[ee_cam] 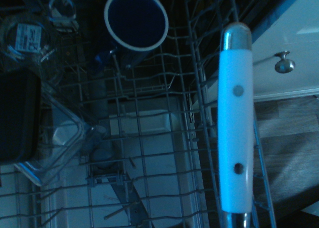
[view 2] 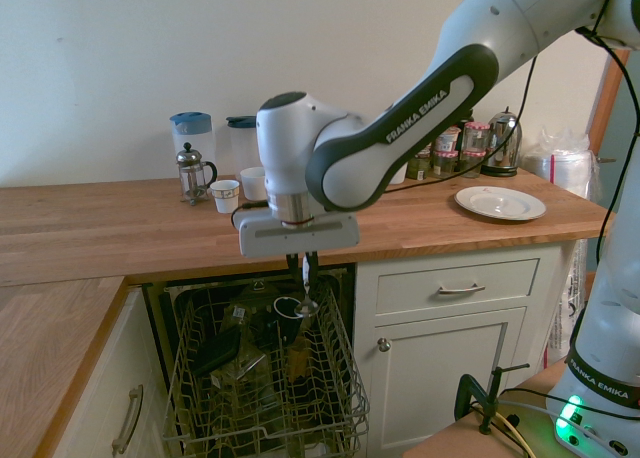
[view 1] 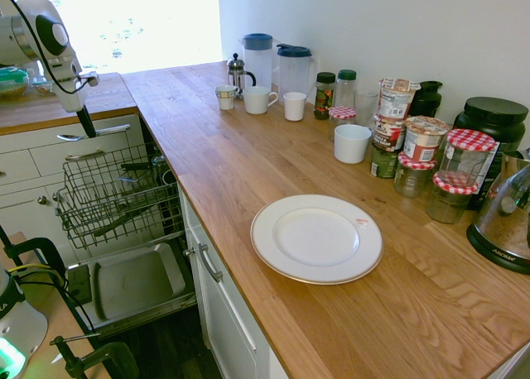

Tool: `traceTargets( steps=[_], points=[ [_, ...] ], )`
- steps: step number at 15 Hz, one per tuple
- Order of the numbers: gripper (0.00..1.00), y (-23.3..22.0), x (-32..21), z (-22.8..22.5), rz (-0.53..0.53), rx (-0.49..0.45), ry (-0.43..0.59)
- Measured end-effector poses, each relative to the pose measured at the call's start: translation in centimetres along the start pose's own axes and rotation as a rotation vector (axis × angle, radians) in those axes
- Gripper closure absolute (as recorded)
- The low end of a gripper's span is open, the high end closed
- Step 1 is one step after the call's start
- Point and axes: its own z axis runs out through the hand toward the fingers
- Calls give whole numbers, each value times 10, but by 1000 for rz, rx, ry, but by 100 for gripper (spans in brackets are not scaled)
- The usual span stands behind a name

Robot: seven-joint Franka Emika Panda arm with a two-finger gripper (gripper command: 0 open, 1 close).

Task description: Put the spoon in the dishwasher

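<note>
My gripper [view 2: 305, 276] hangs over the pulled-out wire rack [view 2: 265, 378] of the open dishwasher and is shut on the spoon [view 2: 306, 300], which lies roughly level between the dark fingers. In the wrist view the spoon's pale handle [ee_cam: 235, 128] has two rivets and a metal end cap, and lies over the rack's [ee_cam: 149, 138] side wall; its bowl is hidden. From the other side, the gripper [view 1: 86, 127] sits above the rack [view 1: 116, 197], and the grey drop-down door [view 1: 137, 284] lies open below it.
The rack holds a blue mug [ee_cam: 136, 19], clear plastic containers [ee_cam: 55, 138] and dark items. White drawers with metal handles [view 1: 83, 155] stand behind the rack. The wooden counter [view 1: 248, 164] carries a white plate [view 1: 316, 238], mugs, jugs, jars and a kettle.
</note>
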Motion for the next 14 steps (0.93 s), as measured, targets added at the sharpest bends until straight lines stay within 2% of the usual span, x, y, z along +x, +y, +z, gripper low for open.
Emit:
traceTargets(
  steps=[7, 14],
  points=[
    [100, 1, -24, 143, -71, -93, 24],
    [100, -26, -24, 207, -56, -149, 12]
  ],
)
